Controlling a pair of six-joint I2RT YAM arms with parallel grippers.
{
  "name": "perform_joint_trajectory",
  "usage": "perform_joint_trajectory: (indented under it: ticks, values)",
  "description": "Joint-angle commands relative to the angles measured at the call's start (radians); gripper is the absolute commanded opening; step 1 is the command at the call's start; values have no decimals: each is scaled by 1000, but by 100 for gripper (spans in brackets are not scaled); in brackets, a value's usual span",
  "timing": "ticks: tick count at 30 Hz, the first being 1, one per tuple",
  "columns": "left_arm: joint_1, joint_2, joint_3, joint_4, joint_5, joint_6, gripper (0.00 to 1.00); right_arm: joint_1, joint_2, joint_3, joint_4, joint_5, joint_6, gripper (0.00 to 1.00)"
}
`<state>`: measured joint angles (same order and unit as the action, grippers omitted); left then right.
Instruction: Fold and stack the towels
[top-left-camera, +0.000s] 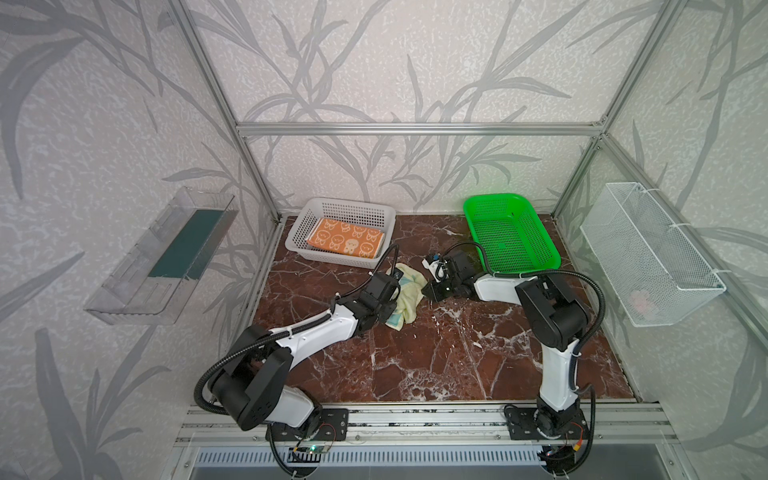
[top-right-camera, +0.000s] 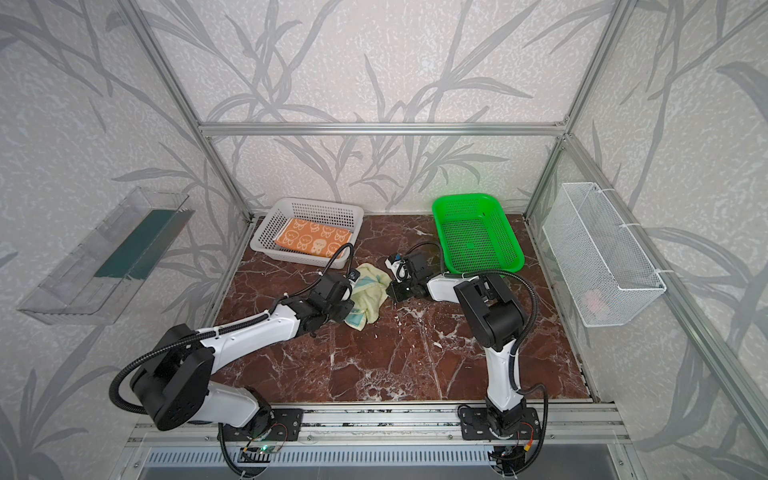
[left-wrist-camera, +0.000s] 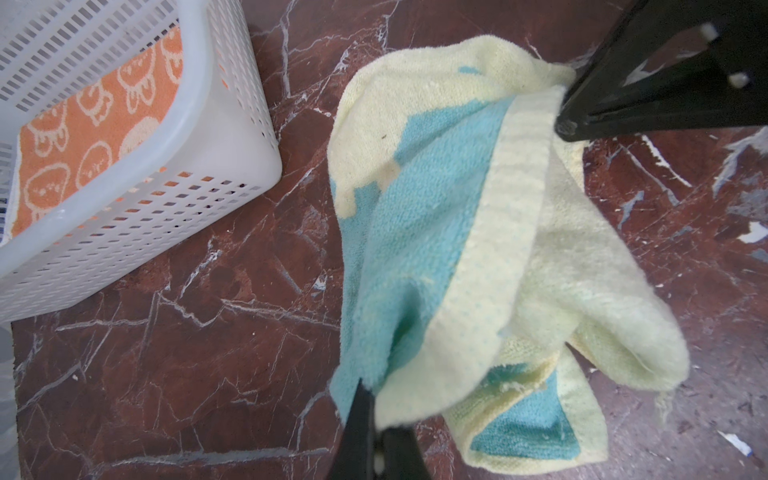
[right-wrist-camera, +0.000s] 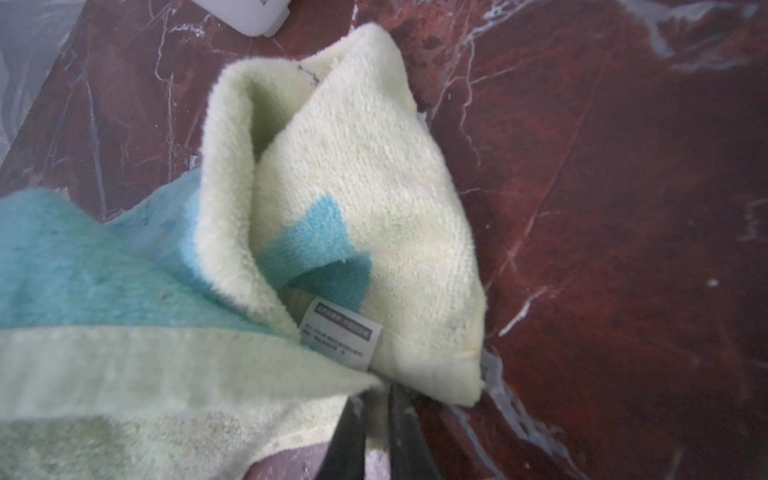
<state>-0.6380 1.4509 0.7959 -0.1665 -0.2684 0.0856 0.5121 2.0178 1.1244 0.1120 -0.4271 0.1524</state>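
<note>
Yellow towel (top-left-camera: 410, 291), pale with light-blue patches, lies bunched on the red marble desk (top-left-camera: 436, 357), rear of centre and just ahead of the two baskets; it shows in both top views (top-right-camera: 370, 291). Wire basket (top-left-camera: 648, 253) hangs on the right wall with something pinkish inside, too blurred to name. Clear tray (top-left-camera: 162, 253) hangs on the left wall. Green basket (top-left-camera: 511, 232) sits at the desk's rear-right corner. White basket (top-left-camera: 328, 257) sits at the rear-left corner, with the orange towel (top-left-camera: 347, 241) folded flat inside, rabbit faces up. Left pincer (left-wrist-camera: 374, 419) is closed on the yellow towel's edge, the blue face and yellow hem draping away from it. Right pincer (right-wrist-camera: 376, 399) is clamped on a hem corner at the opposite side, jaws nearly together with cloth between them. The two pincers are near each other but apart, and the cloth sags between the grips. White care label (right-wrist-camera: 340, 332) is sewn into the hem just beside the right pincer.
</note>
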Motion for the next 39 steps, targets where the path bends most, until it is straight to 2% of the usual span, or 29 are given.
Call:
perform_joint_trajectory:
  ticks: [1, 3, 11, 18, 25, 31, 39]
  values:
    - [5, 13, 31, -26, -21, -13, 0, 4, 21, -23, 38, -30, 22, 5]
    - [6, 15, 35, -28, -22, -16, 0, 4, 9, -39, 53, -25, 27, 0]
    - [9, 16, 71, -69, 7, -37, 4, 0, -124, -109, 65, 51, 13, 0]
    - [20, 40, 166, -169, 129, -60, 12, -2, -304, -144, -33, 160, -70, 0]
    - [28, 134, 266, -294, 269, -51, 18, -1, -441, -161, -179, 263, -174, 0]
    - [29, 186, 321, -337, 324, -54, 17, -1, -529, -212, -211, 354, -234, 0]
    - [32, 118, 344, -305, 329, -56, 4, -7, -632, -237, -190, 406, -272, 0]
